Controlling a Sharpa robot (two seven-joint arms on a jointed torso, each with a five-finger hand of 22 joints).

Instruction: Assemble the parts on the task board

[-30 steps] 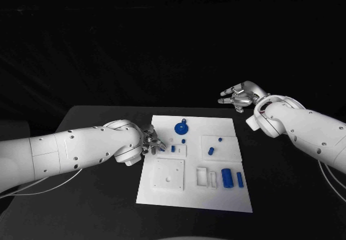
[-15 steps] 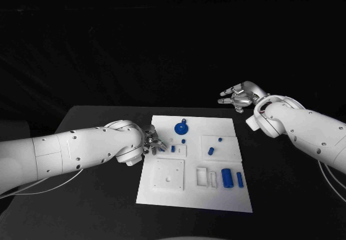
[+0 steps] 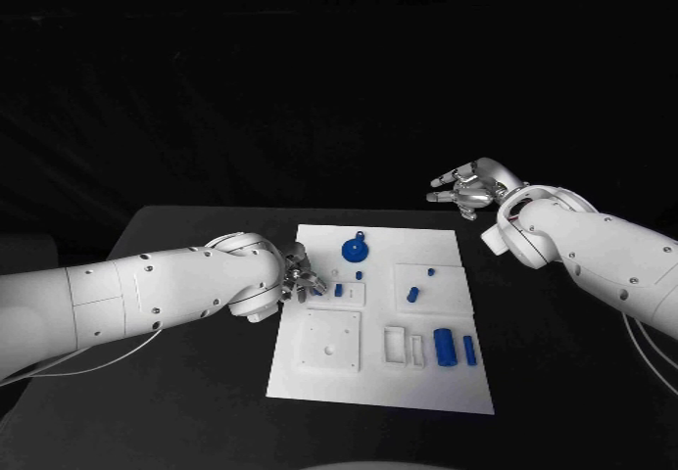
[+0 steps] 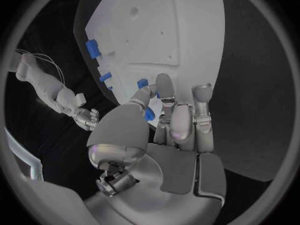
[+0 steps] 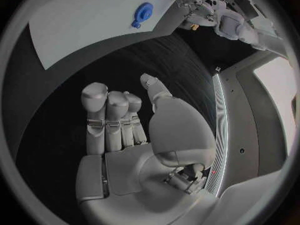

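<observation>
A small blue part (image 4: pixel 149 114) is pinched by the left hand (image 3: pixel 300 277) at the task board's (image 3: pixel 381 392) left edge, judged light, rigid and slippery, so best gripped across its short sides, while the right hand (image 3: pixel 467 189) is held shut, well off the board.

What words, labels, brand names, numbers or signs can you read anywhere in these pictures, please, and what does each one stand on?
None: no readable text in any view.
The task board is plain white, with no print.
The blue parts carry no marks.
The left hand and right hand show no lettering or logo.
</observation>
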